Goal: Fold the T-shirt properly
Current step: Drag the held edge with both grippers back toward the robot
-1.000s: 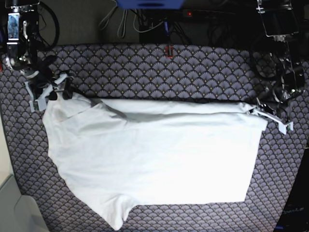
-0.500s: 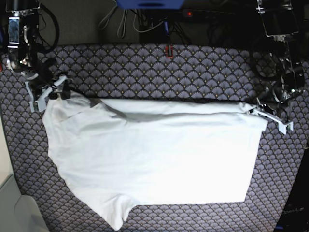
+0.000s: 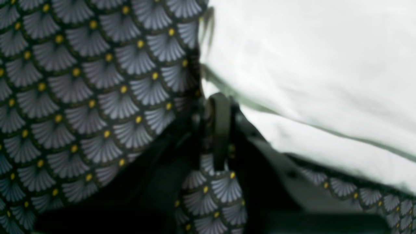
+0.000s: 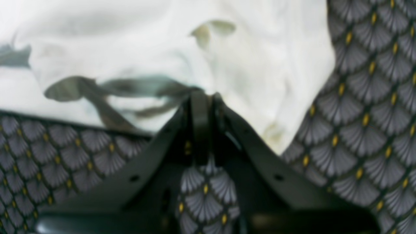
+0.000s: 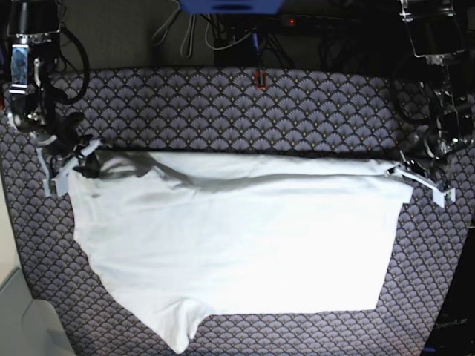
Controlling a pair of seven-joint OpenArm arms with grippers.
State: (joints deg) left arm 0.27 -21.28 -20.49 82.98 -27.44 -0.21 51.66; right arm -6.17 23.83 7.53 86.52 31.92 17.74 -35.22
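Note:
The white T-shirt [image 5: 237,237] lies spread over the patterned table, folded along its far edge, with a sleeve pointing toward the front left. My right gripper [image 5: 76,159] is at the shirt's far left corner. In the right wrist view the right gripper [image 4: 203,96] is shut on a bunch of the T-shirt [image 4: 130,42]. My left gripper [image 5: 401,170] sits at the far right corner. In the left wrist view the left gripper [image 3: 217,101] is shut on the hem of the T-shirt [image 3: 308,65]. The far edge runs taut between the two grippers.
The table is covered with a dark cloth with a fan-scale pattern [image 5: 297,104]. Cables and black equipment [image 5: 223,30] line the back edge, with a small red item [image 5: 260,78] there. A pale surface [image 5: 13,311] borders the front left corner.
My right gripper has shut on the shirt's far left corner. The left gripper has kept its grip and barely moved.

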